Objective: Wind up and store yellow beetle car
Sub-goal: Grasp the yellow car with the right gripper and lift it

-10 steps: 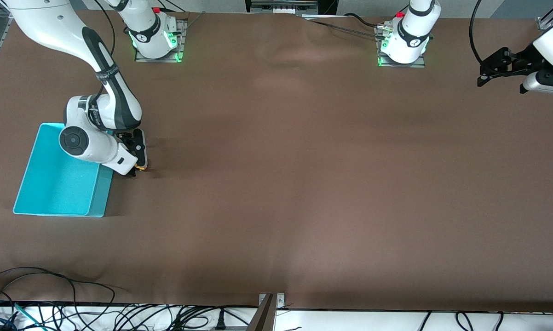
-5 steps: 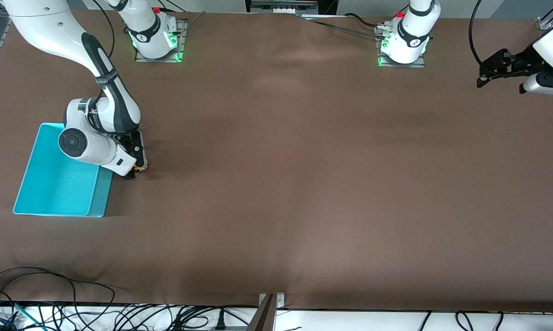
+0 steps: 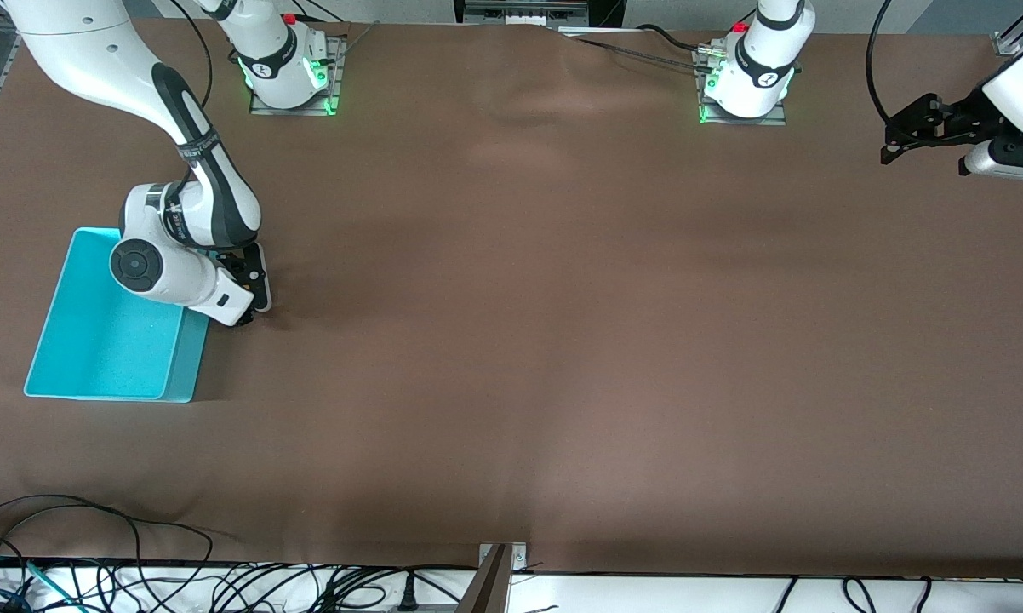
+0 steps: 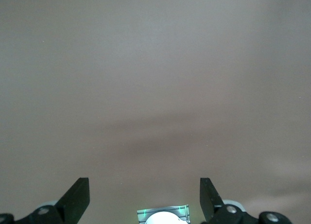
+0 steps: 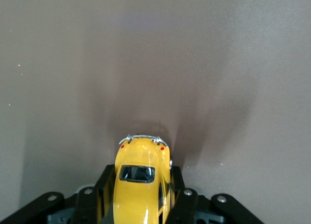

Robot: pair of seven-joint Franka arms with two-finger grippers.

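Right gripper [image 3: 252,313] sits low on the surface beside the turquoise bin [image 3: 107,328], fingers clamped on the flanks of the yellow car [image 5: 141,184]. Over the last second it has come down a little and closed on the car. Storing still to come. Left gripper [image 3: 903,140] waits wide open, holding nothing, over the surface's left-arm end.

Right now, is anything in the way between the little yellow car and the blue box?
Nothing visible. The right gripper holds the yellow beetle car just beside the turquoise bin, over bare table. The bin looks open and empty. The left gripper waits open at the left arm's end.
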